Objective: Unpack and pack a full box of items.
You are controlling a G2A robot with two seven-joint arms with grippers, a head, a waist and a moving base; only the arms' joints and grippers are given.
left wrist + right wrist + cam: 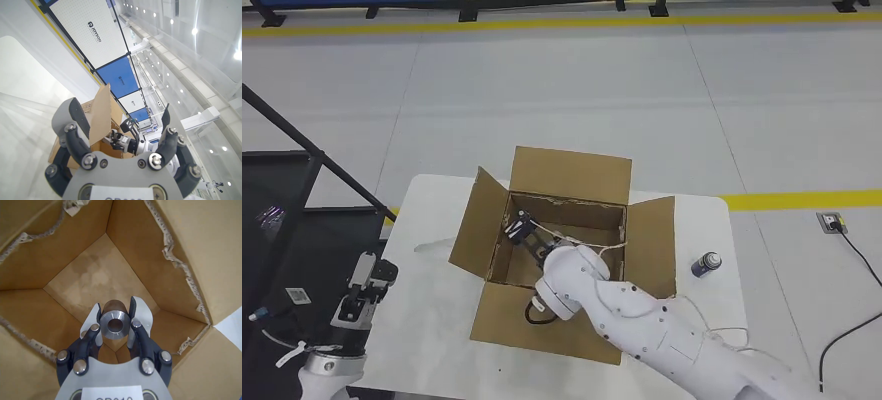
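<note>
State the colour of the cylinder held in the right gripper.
Silver-grey cylinder, clearest in the right wrist view.

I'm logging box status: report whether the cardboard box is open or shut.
Open. The cardboard box has its four flaps folded outward, and the right gripper is inside, shut on a metal cylinder.

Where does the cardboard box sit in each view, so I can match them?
Top view: cardboard box, open, near the picture's centre.
Left wrist view: box seen from outside, one flap raised.
Right wrist view: box walls all around, seen from inside.
Shared landmark: right tool inside it, holding a metal cylinder.
</note>
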